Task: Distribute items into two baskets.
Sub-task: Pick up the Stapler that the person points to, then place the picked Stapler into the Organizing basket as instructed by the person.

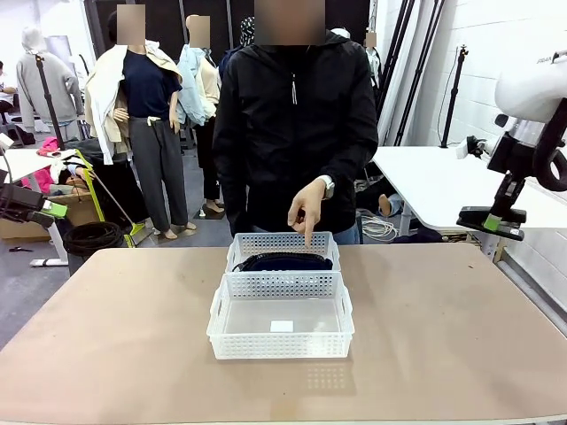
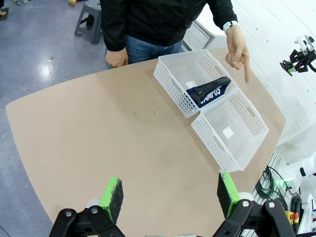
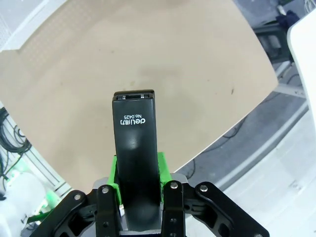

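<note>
Stapler (image 3: 134, 143) top: white print "deli" with a logo, and "No.0425" beneath it
Pouch (image 2: 210, 90) in the far basket (image 2: 170, 79): white letters, "AMPUS" readable
Near basket (image 1: 281, 341) label (image 1: 282, 326): white, blank from here

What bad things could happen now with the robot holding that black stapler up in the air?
The right gripper pinches the stapler around its middle, high over the table's edge, so it might tilt or slip and fall. The person's hand points into the far basket, right where an arm may come down, so it could get bumped. The pouch already fills much of that basket; the stapler might land on top instead of in the near basket.
</note>
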